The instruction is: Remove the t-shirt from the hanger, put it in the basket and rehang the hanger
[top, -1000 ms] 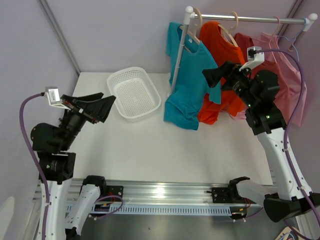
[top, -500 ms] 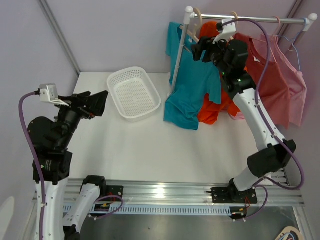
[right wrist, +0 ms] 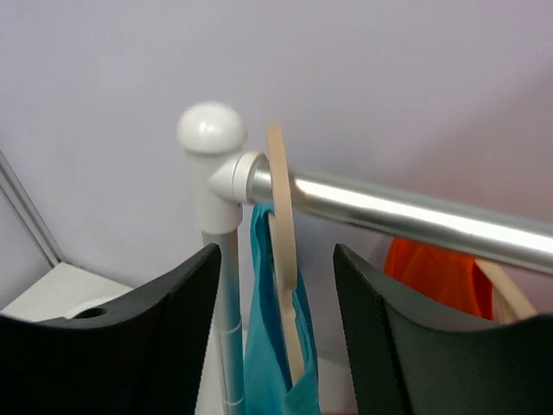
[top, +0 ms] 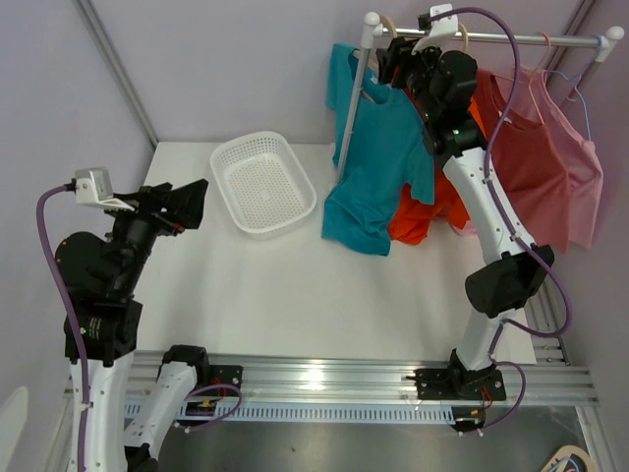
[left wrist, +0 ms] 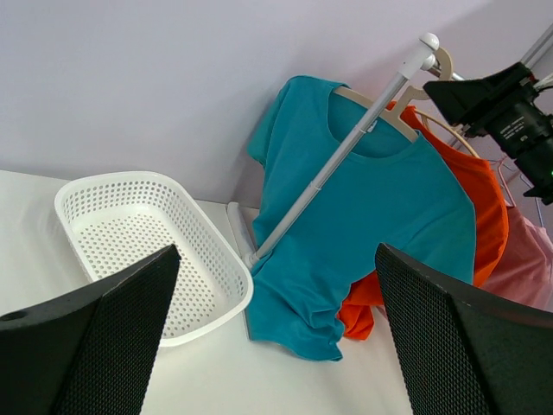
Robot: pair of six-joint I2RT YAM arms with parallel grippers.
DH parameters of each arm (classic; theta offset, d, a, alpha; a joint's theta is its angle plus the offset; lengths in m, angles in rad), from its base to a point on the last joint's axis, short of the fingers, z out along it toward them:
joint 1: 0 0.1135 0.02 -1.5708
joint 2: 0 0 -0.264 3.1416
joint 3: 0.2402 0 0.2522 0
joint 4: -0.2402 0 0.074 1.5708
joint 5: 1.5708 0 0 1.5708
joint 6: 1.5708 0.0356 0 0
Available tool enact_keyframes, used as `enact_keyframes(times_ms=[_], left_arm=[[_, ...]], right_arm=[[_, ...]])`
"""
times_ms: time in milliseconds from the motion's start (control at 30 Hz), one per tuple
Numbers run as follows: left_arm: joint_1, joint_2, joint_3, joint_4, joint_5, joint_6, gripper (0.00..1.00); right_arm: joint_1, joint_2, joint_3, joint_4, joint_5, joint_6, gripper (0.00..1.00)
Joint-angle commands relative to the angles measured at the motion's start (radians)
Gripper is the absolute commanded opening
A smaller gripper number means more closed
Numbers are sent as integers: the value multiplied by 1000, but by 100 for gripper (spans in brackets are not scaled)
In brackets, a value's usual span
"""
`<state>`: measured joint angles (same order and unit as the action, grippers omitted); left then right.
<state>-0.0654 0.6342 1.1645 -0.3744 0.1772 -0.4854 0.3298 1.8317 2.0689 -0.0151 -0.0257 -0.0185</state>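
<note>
Teal fabric marks the t-shirt [top: 378, 162] [left wrist: 363, 225], which is hung at the left end of a metal rail [top: 531, 39] at the back right of the table [top: 295, 295]. It is carried on a pale wooden hanger [right wrist: 281, 259] [left wrist: 380, 108], whose hook is looped over the rail just beside the white corner fitting. The lower hem is bunched and is seen close to the tabletop. The rail's upright post [top: 352, 108] runs in front of the shirt, from above its collar down past its left side.

The right gripper [top: 393, 67] [right wrist: 275, 251] is raised to rail height at that same end. Its two dark fingers are held apart, and in the wrist view the hanger's hook is framed in the gap between them. Whether either finger touches the hanger cannot be told. Nothing is gripped.

An orange t-shirt [top: 432, 211] [left wrist: 479, 207] is hung next along the rail, partly overlapped by the teal one. A red shirt [top: 521, 157] and a pink one [top: 585, 187] are hung further right.

A white perforated basket [top: 228, 157] [left wrist: 86, 186] is set on the table left of the post, near the teal hem but apart from it.

The left gripper [top: 187, 206] [left wrist: 276, 251] is held above the table's left side with its fingers spread wide and empty. It is pointed toward the basket and the rail.
</note>
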Motion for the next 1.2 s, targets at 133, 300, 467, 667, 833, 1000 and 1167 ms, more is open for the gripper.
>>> enact_keyframes(times_ms=[133, 300, 467, 667, 833, 1000, 1167], left_arm=[[-2, 7, -6, 9, -15, 22, 100], [-2, 10, -6, 9, -13, 25, 100], [-2, 9, -9, 3, -19, 27, 100], [-2, 2, -12, 2, -21, 24, 99], [-2, 1, -19, 8, -19, 19, 99], [-2, -4, -17, 8, -19, 19, 100], [-2, -14, -23, 3, -22, 21, 100]], right_arm=[[-23, 101, 203, 31, -13, 14, 47], [-25, 153, 298, 20, -10, 14, 48], [-26, 176, 324, -26, 0, 14, 48], [-28, 155, 277, -46, 9, 35, 47], [-26, 86, 152, 3, 9, 43, 46], [-26, 67, 102, 37, 17, 45, 40], [-28, 80, 105, 32, 20, 42, 36]])
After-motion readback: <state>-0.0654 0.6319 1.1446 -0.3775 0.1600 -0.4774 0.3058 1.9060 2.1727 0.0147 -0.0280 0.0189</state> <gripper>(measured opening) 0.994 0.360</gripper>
